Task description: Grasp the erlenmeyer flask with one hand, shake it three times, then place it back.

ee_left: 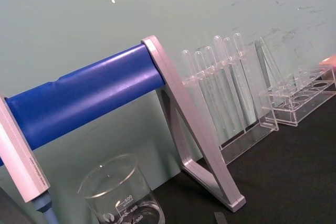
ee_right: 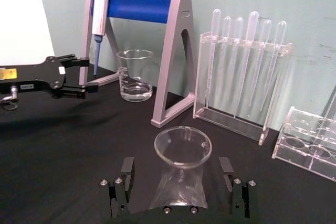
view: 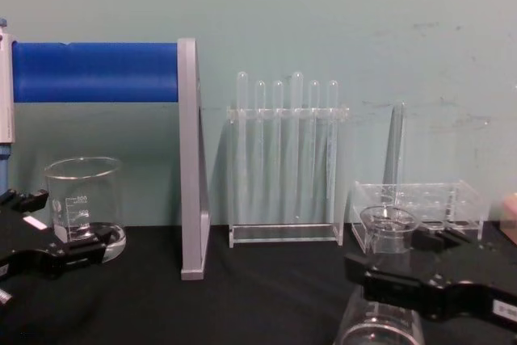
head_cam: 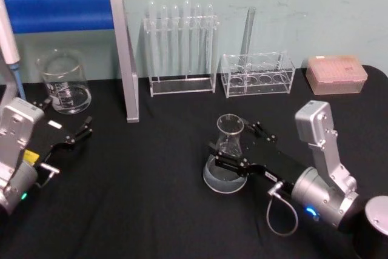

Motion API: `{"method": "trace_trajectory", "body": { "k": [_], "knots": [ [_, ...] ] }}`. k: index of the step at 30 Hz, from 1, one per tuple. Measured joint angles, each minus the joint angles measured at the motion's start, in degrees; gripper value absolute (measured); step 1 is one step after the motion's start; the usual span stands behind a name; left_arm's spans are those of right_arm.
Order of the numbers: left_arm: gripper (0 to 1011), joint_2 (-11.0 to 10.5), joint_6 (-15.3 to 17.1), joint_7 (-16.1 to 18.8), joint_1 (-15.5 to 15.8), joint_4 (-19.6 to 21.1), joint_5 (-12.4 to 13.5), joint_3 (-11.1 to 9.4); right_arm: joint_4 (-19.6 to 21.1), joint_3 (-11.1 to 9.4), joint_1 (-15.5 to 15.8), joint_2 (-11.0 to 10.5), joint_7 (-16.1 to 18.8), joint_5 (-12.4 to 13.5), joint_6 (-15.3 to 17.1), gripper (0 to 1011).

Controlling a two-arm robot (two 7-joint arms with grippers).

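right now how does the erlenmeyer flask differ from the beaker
The erlenmeyer flask is conical, tapering to a narrow neck; the beaker is straight-sided and wider at the mouth. The flask stands between the open jaws of the right gripper; the beaker stands free at the back left, just beyond the open left gripper. Both are clear glass, upright on the black table.

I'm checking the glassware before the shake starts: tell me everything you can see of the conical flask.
The clear glass conical erlenmeyer flask stands upright on the black table, right of centre, in front of the clear low tube rack. It has a wide round base, sloping walls and a narrow neck ending in a flared rim. It holds some clear liquid. The black right pincer brackets its neck, one finger on each side, open; contact cannot be confirmed.
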State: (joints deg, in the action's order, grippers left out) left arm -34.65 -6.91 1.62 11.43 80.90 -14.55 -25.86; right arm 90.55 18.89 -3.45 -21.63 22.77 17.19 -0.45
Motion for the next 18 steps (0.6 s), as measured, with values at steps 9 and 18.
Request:
{"method": "trace_trajectory", "body": {
  "k": [9,18],
  "knots": [
    [1001,0.0,0.0,0.0,0.0,0.0,0.0,0.0,3.31,-1.49,3.5,-3.69,1.89,2.46,-0.52,1000],
    [1001,0.0,0.0,0.0,0.0,0.0,0.0,0.0,6.02,-3.27,7.42,-7.36,3.22,4.8,-1.56,1000]
  ]
}}
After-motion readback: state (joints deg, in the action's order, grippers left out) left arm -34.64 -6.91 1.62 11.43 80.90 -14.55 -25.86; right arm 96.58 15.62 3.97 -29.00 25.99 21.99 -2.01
